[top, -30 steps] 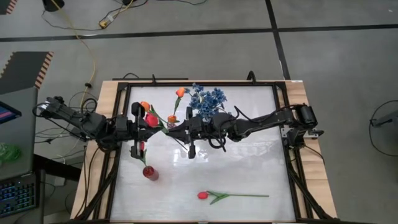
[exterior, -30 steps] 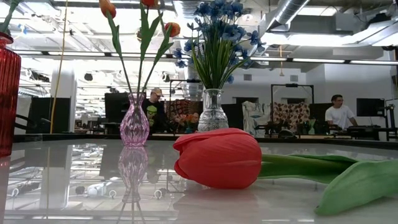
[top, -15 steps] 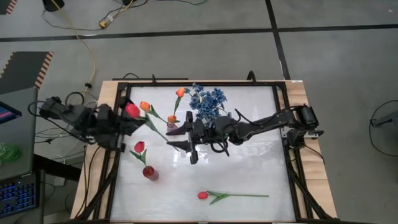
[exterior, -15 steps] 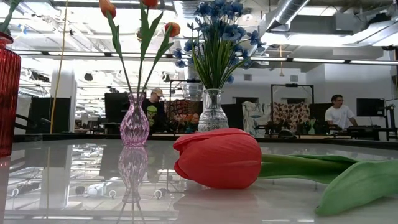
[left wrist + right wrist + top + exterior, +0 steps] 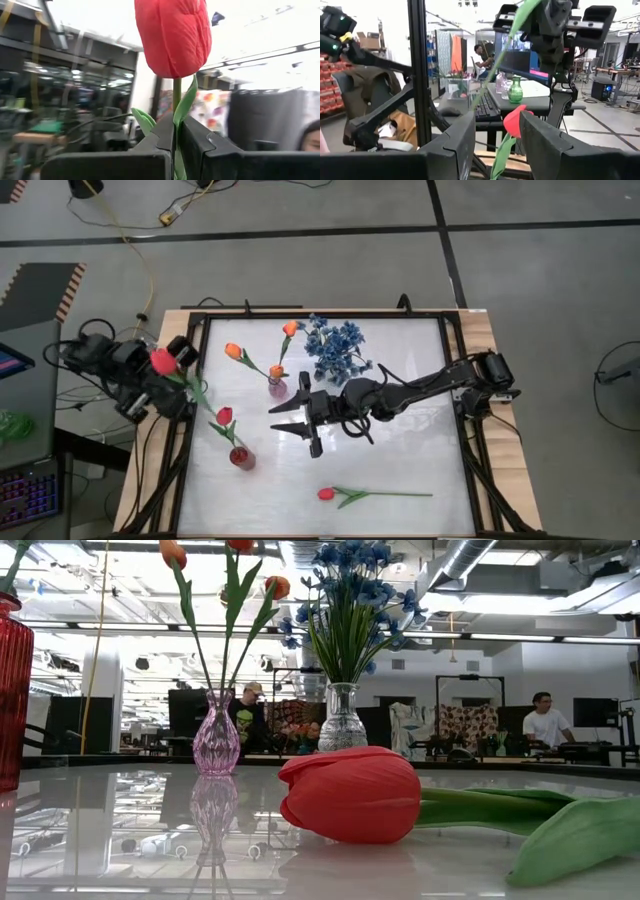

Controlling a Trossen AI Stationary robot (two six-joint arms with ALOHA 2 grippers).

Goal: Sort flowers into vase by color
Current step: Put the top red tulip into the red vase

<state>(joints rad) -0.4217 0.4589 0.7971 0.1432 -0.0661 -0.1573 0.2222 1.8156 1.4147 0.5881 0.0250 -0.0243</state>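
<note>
- Holding a red tulip [image 5: 163,362] over the table's 9 o'clock edge: left gripper [image 5: 176,378], jaws shut on the green stem just below the bud, seen close in the left wrist view as red tulip [image 5: 173,36] rising from between the dark fingers [image 5: 197,140].
- Hanging above the middle of the table [image 5: 400,460]: right gripper [image 5: 290,420], jaws apart and holding nothing, pointed toward 9 o'clock.
- Seen past the right gripper's own fingers [image 5: 462,137]: a red bud on a green stem, and the left arm higher up with a green leaf across it.
- Standing at about 7 o'clock of the table: red vase [image 5: 241,457] with one red tulip [image 5: 224,416] in it.
- Standing near 11 o'clock: pink glass vase [image 5: 278,387] with three orange tulips [image 5: 233,351]; in the low view, pink vase [image 5: 216,736] with tall stems.
- Standing just beside it toward 12 o'clock: blue flowers [image 5: 335,345] in a clear glass vase [image 5: 342,720].
- Lying flat near the 6 o'clock edge: another red tulip [image 5: 326,494], stem pointing to 3 o'clock, well apart from both grippers; large in the low view as red bud [image 5: 350,793].
- Beyond the table in the low view: two people, one at a desk at 3 o'clock.
</note>
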